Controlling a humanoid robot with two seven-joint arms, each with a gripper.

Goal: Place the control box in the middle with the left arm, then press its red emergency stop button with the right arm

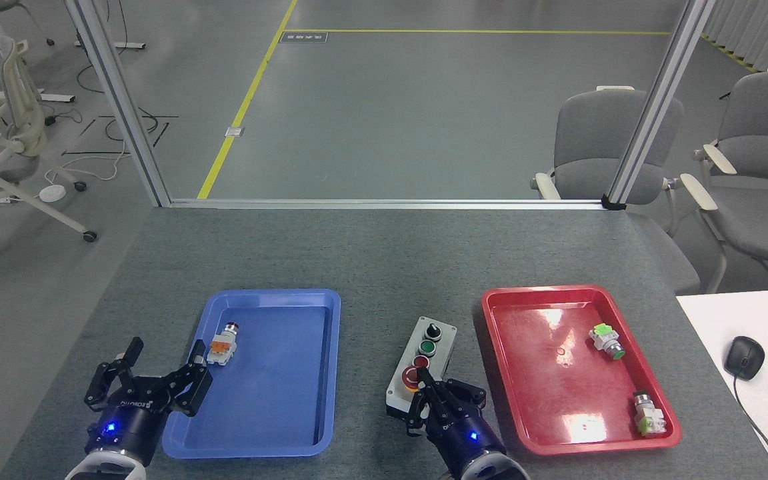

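The light-grey control box (439, 337) with a black base lies on the grey tabletop between the two trays, its black knob, green button and small red button in a row. Its red emergency stop button (410, 378) with a yellow collar is at the near end, partly covered. My right gripper (421, 375) is shut, its fingers pinched to a point, and the tip rests on that button's right side. My left gripper (161, 360) stands open at the near left, over the blue tray's left rim, holding nothing.
A blue tray (291, 400) on the left holds a white-and-orange switch (223, 345). A red tray (557, 400) on the right holds two small white switches (606, 339) (647, 413). A white desk with a mouse (743, 357) adjoins the table's right edge.
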